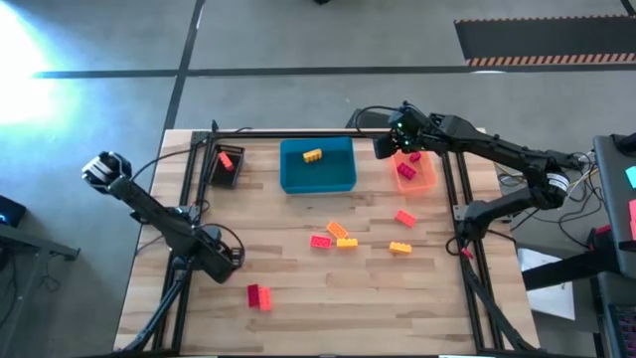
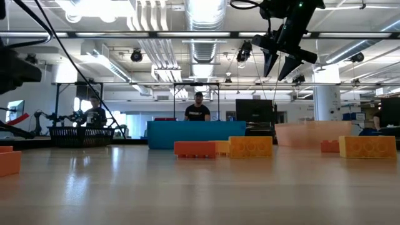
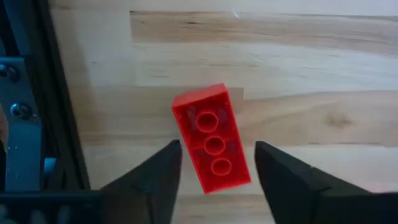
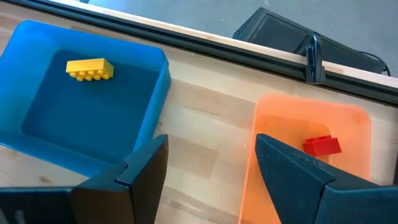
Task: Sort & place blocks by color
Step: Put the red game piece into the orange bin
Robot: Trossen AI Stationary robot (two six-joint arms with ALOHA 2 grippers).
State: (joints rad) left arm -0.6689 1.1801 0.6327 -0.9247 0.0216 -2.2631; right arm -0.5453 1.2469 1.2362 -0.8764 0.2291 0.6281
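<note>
Several small studded blocks lie on the wooden table: an orange one (image 1: 337, 230), a red one (image 1: 320, 242), a yellow one (image 1: 347, 242), a red one (image 1: 405, 218), a yellow one (image 1: 399, 248), and a red (image 1: 253, 294) and pink (image 1: 264, 298) pair near the front. My left gripper (image 1: 235, 261) is open over the table's front left. In its wrist view a red block (image 3: 212, 138) lies flat on the wood, seen between the open fingers (image 3: 217, 147). My right gripper (image 1: 390, 145) hangs open and empty (image 4: 211, 140), raised high (image 2: 279, 65) between the blue and orange trays.
The blue tray (image 1: 343, 177) holds one yellow block (image 1: 313, 155). The orange tray (image 1: 427, 181) holds red blocks (image 1: 405, 171). The black tray (image 1: 221, 177) at the far left holds a red block (image 1: 226, 159). A black frame rail (image 1: 298, 133) borders the table. People stand far behind (image 2: 198, 107).
</note>
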